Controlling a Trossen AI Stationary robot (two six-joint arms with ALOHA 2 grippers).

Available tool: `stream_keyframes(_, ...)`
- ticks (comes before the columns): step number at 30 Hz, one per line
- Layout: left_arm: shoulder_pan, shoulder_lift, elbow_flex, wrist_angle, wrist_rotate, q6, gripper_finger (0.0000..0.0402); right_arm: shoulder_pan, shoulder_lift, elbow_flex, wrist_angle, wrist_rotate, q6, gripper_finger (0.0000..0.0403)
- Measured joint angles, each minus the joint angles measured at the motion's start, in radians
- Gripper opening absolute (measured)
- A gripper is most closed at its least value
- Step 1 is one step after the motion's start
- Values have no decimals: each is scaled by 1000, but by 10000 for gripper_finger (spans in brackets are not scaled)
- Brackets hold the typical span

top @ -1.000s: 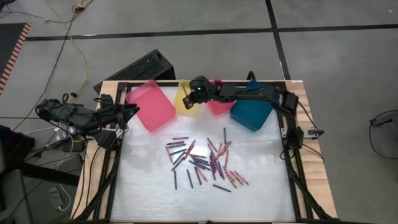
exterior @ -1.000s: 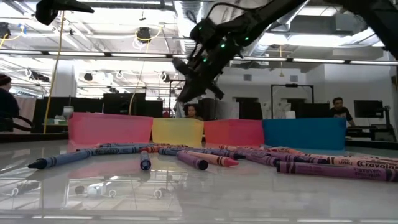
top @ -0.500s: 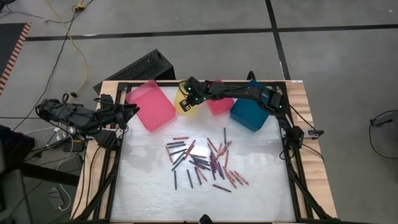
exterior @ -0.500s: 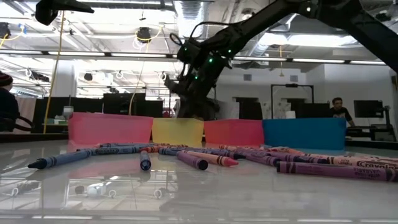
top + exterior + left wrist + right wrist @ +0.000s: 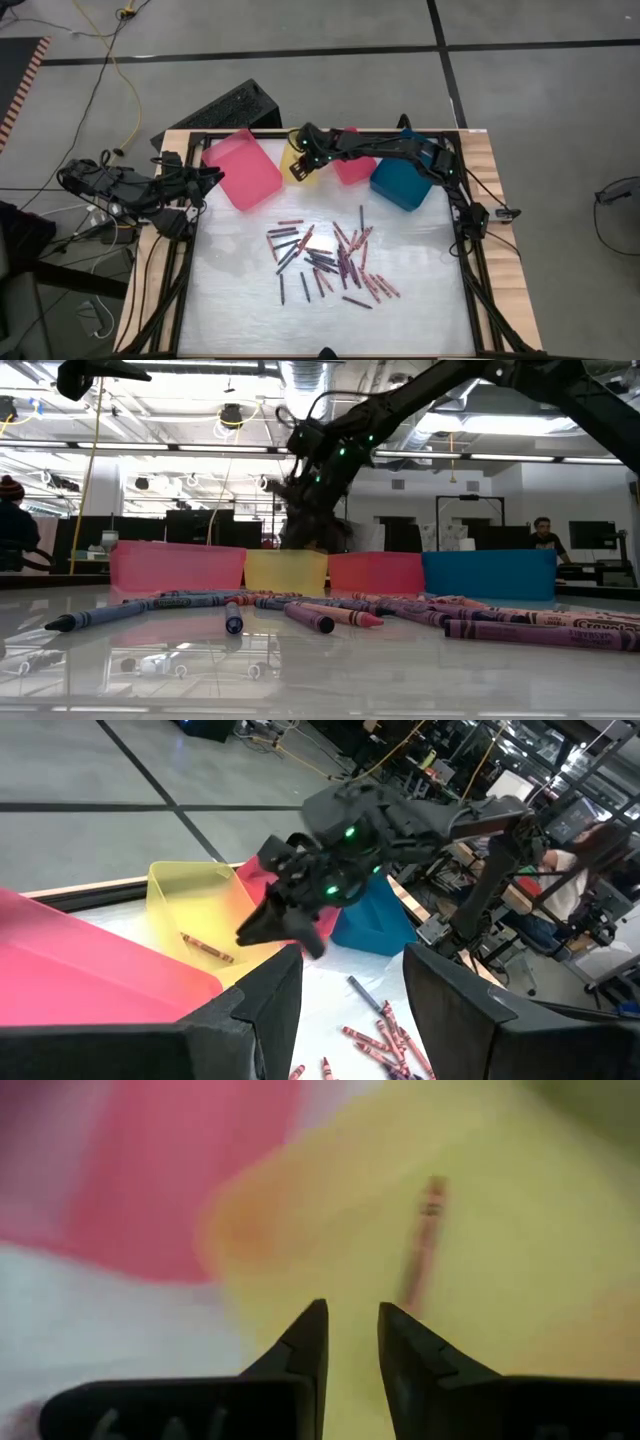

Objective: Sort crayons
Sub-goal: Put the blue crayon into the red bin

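Several crayons (image 5: pixel 325 260) lie loose in a heap on the white table top, seen close in the low view (image 5: pixel 320 618). My right gripper (image 5: pixel 297 170) hangs over the yellow tray (image 5: pixel 311 181), fingers slanting down into it, open (image 5: pixel 350 1330), with nothing between them. One red crayon (image 5: pixel 205 948) lies on the yellow tray's floor, just beyond the fingertips (image 5: pixel 423 1245). My left gripper (image 5: pixel 350 960) waits open at the table's far left corner (image 5: pixel 205 178), level, holding nothing.
Four trays stand in a row along the far edge: pink (image 5: pixel 242 170), yellow, red (image 5: pixel 352 170) and blue (image 5: pixel 403 182). A black frame (image 5: pixel 188 260) borders the table. People sit in the room beyond (image 5: pixel 543 530). Bare table top lies near the front edge (image 5: pixel 330 325).
My right gripper has moved a little toward the table's left and sunk toward the yellow tray, tipping its fingers further down. The heap of crayons on the table has not shifted.
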Motion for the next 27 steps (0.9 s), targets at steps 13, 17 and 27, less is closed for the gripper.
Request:
stream_keyframes(13, 0, 0, 0, 0, 1, 1, 165, 133, -299, 0, -647, 114, 116, 87)
stream_keyframes(17, 0, 0, 0, 0, 1, 0, 165, 229, -341, -1, -794, 222, 217, 87)
stream_keyframes(27, 0, 0, 0, 0, 16, -19, 165, 460, -378, -149, -913, 262, 509, 87)
